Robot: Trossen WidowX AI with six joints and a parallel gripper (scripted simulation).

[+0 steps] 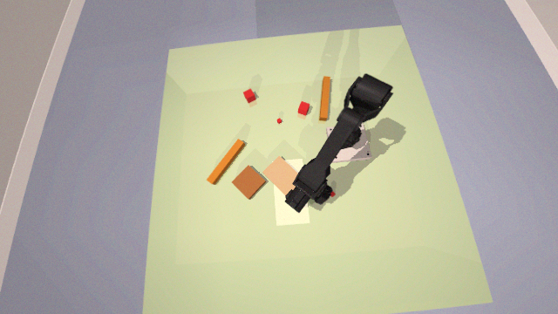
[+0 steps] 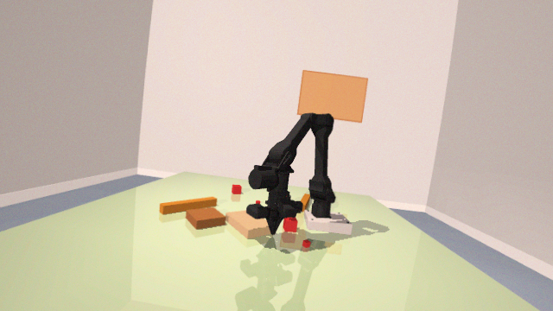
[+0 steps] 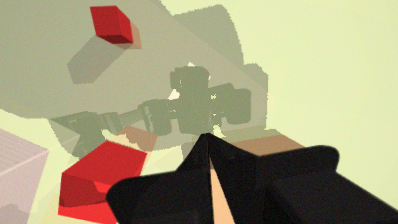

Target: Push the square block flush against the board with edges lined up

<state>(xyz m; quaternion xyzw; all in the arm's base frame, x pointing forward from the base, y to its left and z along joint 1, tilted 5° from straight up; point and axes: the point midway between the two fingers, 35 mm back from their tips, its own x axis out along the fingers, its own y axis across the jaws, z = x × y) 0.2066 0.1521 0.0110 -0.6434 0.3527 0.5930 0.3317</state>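
The brown square block (image 1: 248,182) (image 2: 206,216) lies flat beside the peach board (image 1: 278,171) (image 2: 244,221). The block's right corner is close to the board's left corner; contact cannot be told. Most of the block's facing side extends past the board's far left end. My gripper (image 2: 273,233) (image 3: 205,137) is shut and empty, tips down and low, at the board's right end in the exterior view. Whether it touches the board cannot be told. In the top view the arm hides its tips and the board's right part.
A red cube (image 2: 290,225) (image 3: 107,162) stands close beside the fingers, with a smaller one (image 1: 332,194) (image 2: 306,244) (image 3: 111,21) farther out. Orange bars (image 1: 227,161) (image 1: 325,98) and red cubes (image 1: 249,95) (image 1: 303,108) lie farther back. A pale sheet (image 1: 292,215) lies by the board.
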